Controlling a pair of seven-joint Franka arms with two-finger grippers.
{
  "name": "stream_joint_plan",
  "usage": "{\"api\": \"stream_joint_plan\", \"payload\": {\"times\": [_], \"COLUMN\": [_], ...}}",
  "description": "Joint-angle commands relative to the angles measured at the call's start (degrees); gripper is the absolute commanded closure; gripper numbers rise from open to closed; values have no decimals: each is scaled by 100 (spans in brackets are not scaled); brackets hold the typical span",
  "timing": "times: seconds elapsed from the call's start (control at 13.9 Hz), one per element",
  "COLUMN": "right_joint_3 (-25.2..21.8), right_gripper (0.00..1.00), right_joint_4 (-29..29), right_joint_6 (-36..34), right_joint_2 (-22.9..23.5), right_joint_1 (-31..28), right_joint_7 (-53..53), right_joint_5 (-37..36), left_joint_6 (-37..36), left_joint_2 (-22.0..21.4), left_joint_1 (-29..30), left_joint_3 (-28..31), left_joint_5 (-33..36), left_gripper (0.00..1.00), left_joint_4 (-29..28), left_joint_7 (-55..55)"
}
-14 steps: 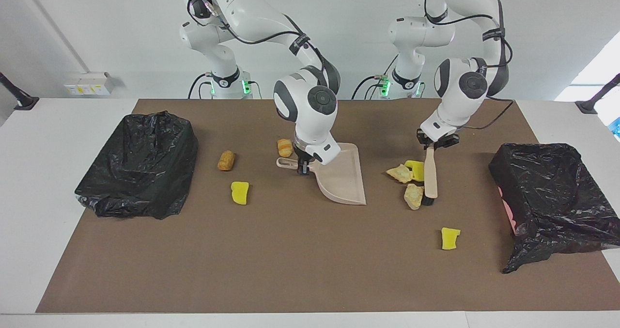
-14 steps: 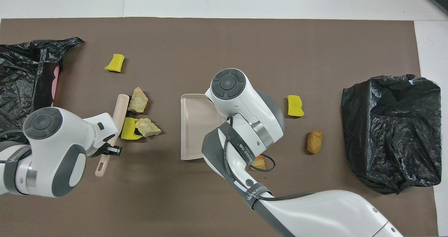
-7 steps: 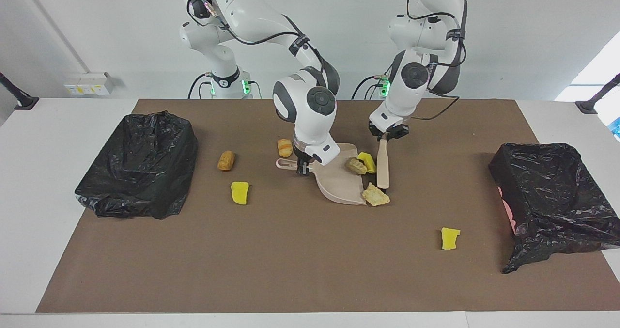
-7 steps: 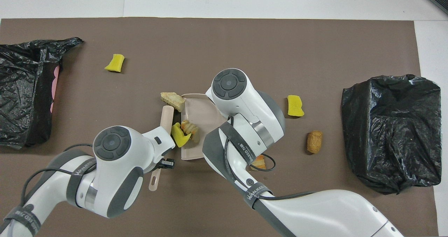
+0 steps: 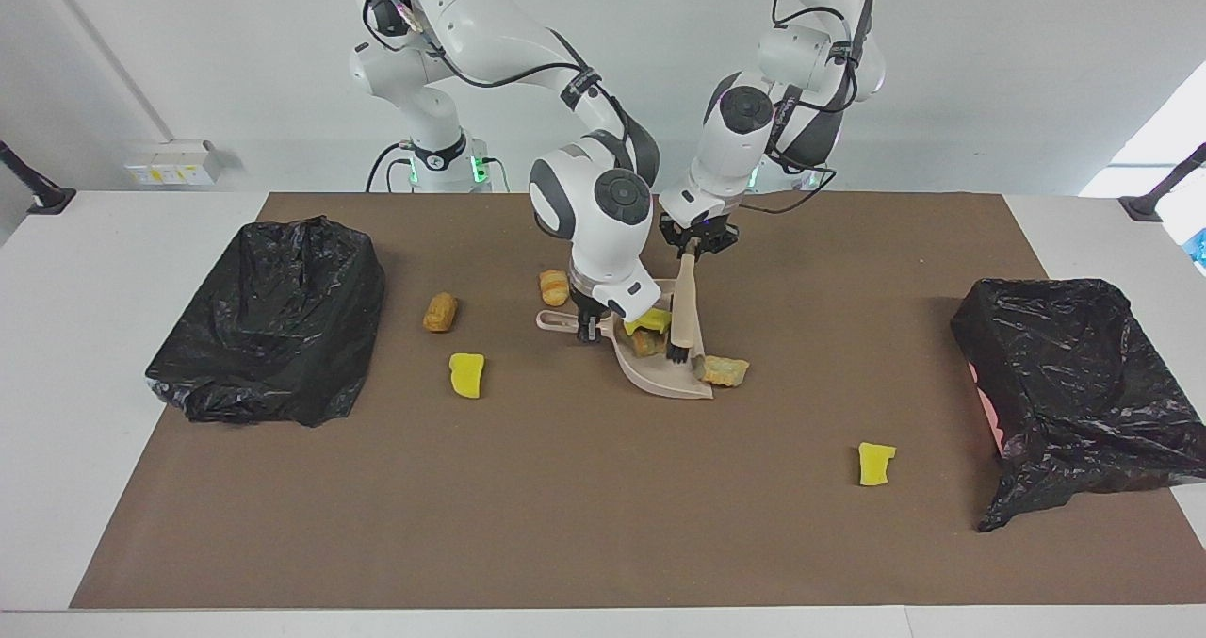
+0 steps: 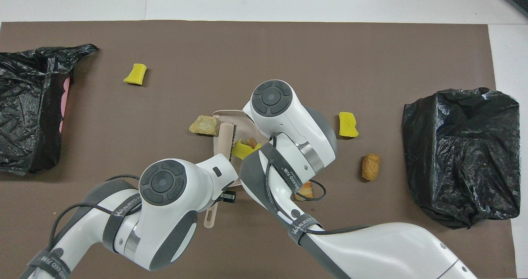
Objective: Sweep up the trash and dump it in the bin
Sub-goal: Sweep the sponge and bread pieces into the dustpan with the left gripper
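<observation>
1. Closest to the robots, a golden roll (image 5: 554, 286) lies unswept just beside the dustpan's handle. A brown lump (image 5: 439, 311) sits toward the right arm's end of the table.
2. The right gripper (image 5: 589, 325) stays clenched on the handle of the dustpan (image 5: 671, 380), pinning it flat on the mat. It hasn't budged.
3. Big move here! The left gripper (image 5: 693, 246), clamped on the brush (image 5: 685, 303), has swung in from the left arm's end, and the bristles now stand inside the pan.
4. The payoff: a yellow chunk (image 5: 648, 320) and a dark scrap (image 5: 645, 342), out on the mat a second ago, now sit in the pan against the bristles.
5. One gets away: a tan lump (image 5: 724, 370) has slipped round the brush tip and lies on the mat right at the pan's lip. It needs another flick, I'd say.
6. Farther out, a yellow piece (image 5: 466, 374) and the farthest yellow bit (image 5: 875, 463) lie unswept.
7. The bagged bins (image 5: 268, 318) (image 5: 1074, 374) stand at the table's ends. Dumping looks some way off.
</observation>
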Motion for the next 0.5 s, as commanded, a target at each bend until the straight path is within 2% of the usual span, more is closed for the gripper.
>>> {"api": "stream_joint_plan", "payload": {"times": [0.0,0.22,0.43], "right_joint_3": [58,58,58], "right_gripper": [100,100,100], "right_joint_4": [-155,-216,-208], "right_joint_6": [182,252,243], "right_joint_2": [-55,-64,-64], "right_joint_1": [-76,-76,-76], "right_joint_7": [-203,-203,-195], "right_joint_5": [-72,-72,-45], "left_joint_6": [-228,-290,-308], "left_joint_2": [19,124,397], "left_joint_1": [287,876,1789], "left_joint_3": [81,81,81], "left_joint_5": [28,660,872], "left_gripper": [100,100,100], "left_joint_4": [233,445,725], "left_joint_7": [80,255,1053]}}
